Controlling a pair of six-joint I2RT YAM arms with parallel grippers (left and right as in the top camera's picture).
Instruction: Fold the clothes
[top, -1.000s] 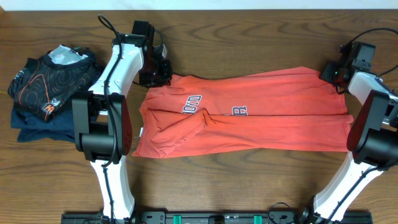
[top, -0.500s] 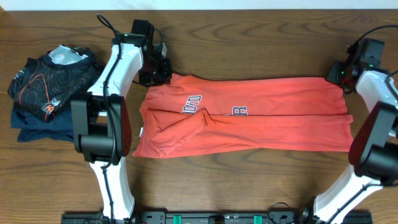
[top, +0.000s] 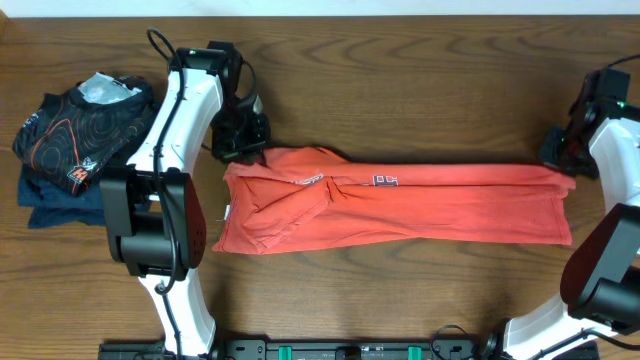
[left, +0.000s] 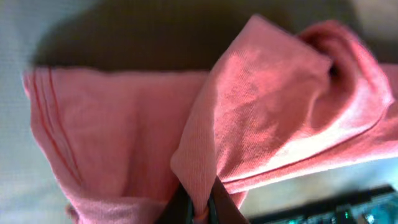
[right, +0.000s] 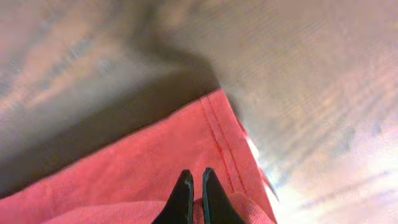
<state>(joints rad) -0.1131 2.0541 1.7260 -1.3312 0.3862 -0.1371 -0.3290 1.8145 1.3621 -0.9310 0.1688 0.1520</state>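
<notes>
Pinching ends of coral T-shirt (top: 430, 205), left tool (left: 200, 208) and right tool (right: 194, 186), black garment (top: 85, 125) on navy garment (top: 55, 207) nearby

**Far edge of the shirt drawn toward the robot**

Both arms have come toward the robot's side, carrying the far edge of the T-shirt (top: 440, 205) with them. The left gripper (top: 243, 150), a second ago further back by the collar end, now sits lower in the overhead view at the shirt's upper left corner. The right gripper (top: 562, 160) has swung outward and nearer, ending at the shirt's right end. The shirt has gone from a broad spread to a narrower band — its far edge now runs roughly straight between the two grippers. The lettering (top: 385, 180), readable before, is mostly folded under, with only a sliver showing along the new edge. The shirt's right end reaches further right.
</notes>
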